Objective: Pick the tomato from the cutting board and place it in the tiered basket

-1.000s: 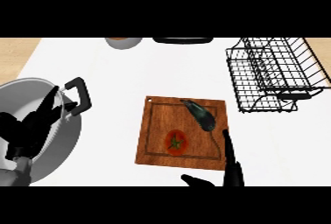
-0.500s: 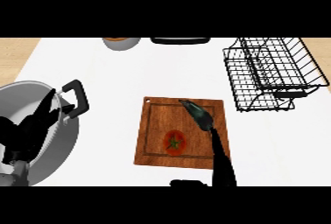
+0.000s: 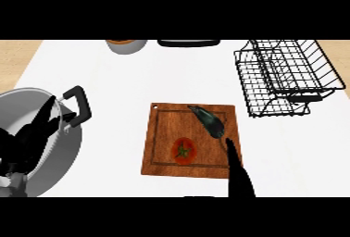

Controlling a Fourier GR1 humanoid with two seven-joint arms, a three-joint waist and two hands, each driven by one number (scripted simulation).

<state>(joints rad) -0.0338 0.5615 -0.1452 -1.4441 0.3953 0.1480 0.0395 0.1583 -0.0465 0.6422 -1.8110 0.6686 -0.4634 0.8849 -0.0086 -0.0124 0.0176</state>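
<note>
On board point(image 3: 159, 139): tomato point(image 3: 184, 151), dark veg point(image 3: 209, 121).

Matte black left hand point(image 3: 26, 144): long slim fingers tapering to points, uniform finish. Matte black right hand point(image 3: 237, 173): same finish, narrow pointed fingers. Pale grey forearm point(image 3: 9, 181) showing just behind left hand, smooth rounded shell.

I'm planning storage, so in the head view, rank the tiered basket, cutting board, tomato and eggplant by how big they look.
1. tiered basket, barely ahead; it stands taller, farther from the camera, so unsure
2. cutting board
3. eggplant and tomato, about alike: eggplant longer, tomato wider
</note>
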